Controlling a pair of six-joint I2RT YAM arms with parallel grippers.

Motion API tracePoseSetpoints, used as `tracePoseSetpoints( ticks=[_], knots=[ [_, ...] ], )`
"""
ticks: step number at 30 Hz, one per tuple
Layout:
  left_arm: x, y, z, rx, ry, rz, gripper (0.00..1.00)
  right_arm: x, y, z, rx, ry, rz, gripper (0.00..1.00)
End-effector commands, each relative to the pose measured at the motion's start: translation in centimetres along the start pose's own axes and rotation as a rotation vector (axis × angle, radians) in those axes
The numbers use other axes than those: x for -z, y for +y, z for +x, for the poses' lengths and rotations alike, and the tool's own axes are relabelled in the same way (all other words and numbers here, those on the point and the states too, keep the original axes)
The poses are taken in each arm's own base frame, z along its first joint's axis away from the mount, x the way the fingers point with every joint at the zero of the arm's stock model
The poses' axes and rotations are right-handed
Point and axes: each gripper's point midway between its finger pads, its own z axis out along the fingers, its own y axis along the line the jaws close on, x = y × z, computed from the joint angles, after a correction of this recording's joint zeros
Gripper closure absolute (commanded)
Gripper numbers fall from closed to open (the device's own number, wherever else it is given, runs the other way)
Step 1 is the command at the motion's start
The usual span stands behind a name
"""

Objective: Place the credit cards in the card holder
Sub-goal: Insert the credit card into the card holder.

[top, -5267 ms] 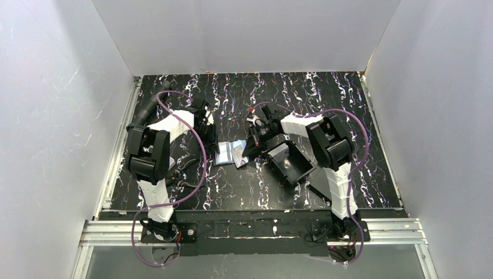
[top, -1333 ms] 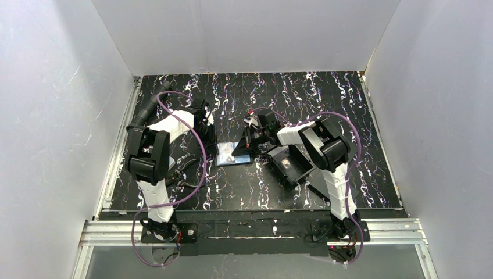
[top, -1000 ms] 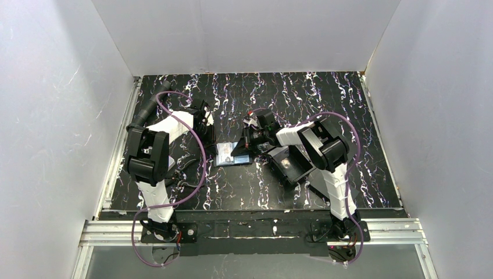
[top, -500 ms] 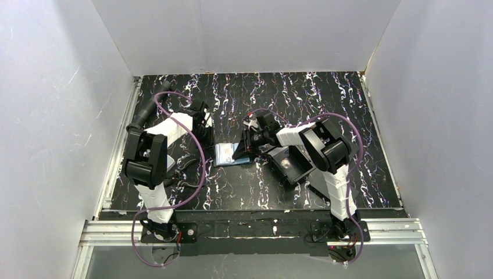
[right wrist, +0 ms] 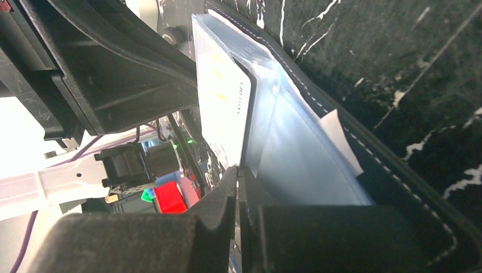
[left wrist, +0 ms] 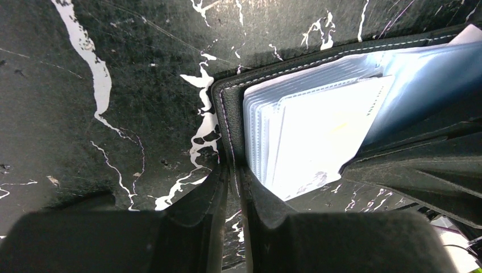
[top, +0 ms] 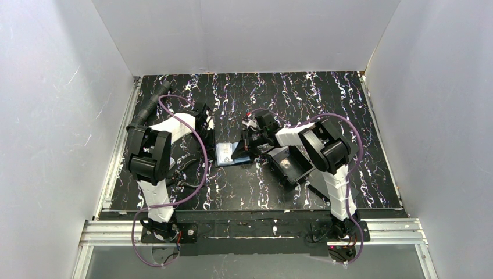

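As one card holder [top: 231,154] lies open at centre of top view on counter [top: 349,104], left tool [left wrist: 232,181] pinches its black edge; right tool [right wrist: 237,183] clamps one white credit card [right wrist: 223,108]; one black tray [top: 292,164] just right.

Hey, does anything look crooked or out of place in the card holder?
Yes. A white card sits only partly in the card holder's clear sleeves, and a white corner pokes out beneath them.

Black card holder [top: 231,154] open, pale sleeves fanned; white credit card [left wrist: 318,136] seemingly part-inserted.
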Motion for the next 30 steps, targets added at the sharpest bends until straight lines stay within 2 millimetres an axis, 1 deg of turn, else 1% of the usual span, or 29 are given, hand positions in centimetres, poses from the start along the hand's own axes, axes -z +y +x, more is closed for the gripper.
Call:
tracePoseSetpoints(
  ticks=[1,3,4,5,6,7,8,10,12,14,17,18,19,20,21,23,24,25,28,30],
  knots=[
    [-0.5,-0.8,0.6,-0.02,0.031,0.009,0.87,-0.5,2.2,-0.7,0.071,-0.005,-0.046,0.91],
    [-0.3,-0.6,0.5,-0.027,0.025,-0.008,0.86,0.3,1.6,-1.1,0.083,-0.017,-0.001,0.84],
    [0.0,-0.4,0.4,-0.035,0.017,-0.024,0.83,0.9,1.0,-1.3,0.103,-0.021,0.043,0.8],
    [0.4,-0.1,0.2,-0.04,0.003,-0.041,0.81,1.8,0.9,-1.4,0.13,-0.017,0.119,0.74],
    [1.0,0.0,-0.1,-0.047,-0.01,-0.052,0.81,3.0,0.4,-1.7,0.183,-0.011,0.217,0.66],
    [1.8,0.2,-0.4,-0.05,-0.033,-0.059,0.79,4.6,-0.3,-0.9,0.178,0.03,0.331,0.59],
    [2.3,0.3,-0.7,-0.055,-0.05,-0.068,0.79,5.9,-0.3,-0.9,0.203,0.041,0.392,0.54],
    [3.8,0.4,-1.3,-0.063,-0.097,-0.079,0.74,8.5,0.4,-1.2,0.242,0.025,0.478,0.43],
    [4.7,0.1,-1.5,-0.072,-0.116,-0.074,0.7,11.4,1.1,-1.6,0.294,-0.015,0.583,0.33],
    [5.4,-0.4,-1.4,-0.077,-0.128,-0.051,0.66,14.0,2.1,-1.6,0.31,-0.06,0.671,0.24],
    [6.1,-1.3,-1.3,-0.092,-0.138,-0.008,0.61,17.7,2.6,-1.0,0.258,-0.151,0.803,0.13],
    [6.4,-1.6,-1.3,-0.099,-0.139,0.008,0.6,18.6,2.6,-0.5,0.218,-0.186,0.836,0.1],
    [6.8,-2.1,-1.4,-0.11,-0.143,0.029,0.59,19.9,2.8,-0.3,0.17,-0.257,0.868,0.07],
    [7.0,-2.5,-1.4,-0.114,-0.145,0.049,0.58,20.4,2.5,0.1,0.103,-0.318,0.884,0.06],
    [7.3,-2.9,-1.4,-0.119,-0.152,0.068,0.58,20.4,2.3,0.4,0.026,-0.377,0.865,0.05],
    [7.6,-3.6,-1.6,-0.128,-0.168,0.101,0.56,20.2,2.8,0.5,-0.094,-0.49,0.802,0.05],
    [7.7,-3.8,-1.5,-0.133,-0.172,0.116,0.54,20.5,3.0,0.1,-0.128,-0.554,0.779,0.05],
    [7.9,-4.1,-1.4,-0.138,-0.178,0.129,0.51,20.8,2.6,0.0,-0.148,-0.607,0.77,0.05],
    [8.5,-5.0,-0.9,-0.175,-0.195,0.172,0.41,22.4,1.8,0.3,-0.198,-0.716,0.788,0.05],
    [8.8,-5.3,-0.6,-0.194,-0.218,0.191,0.35,22.9,1.5,0.5,-0.228,-0.767,0.766,0.05]
  ],
)
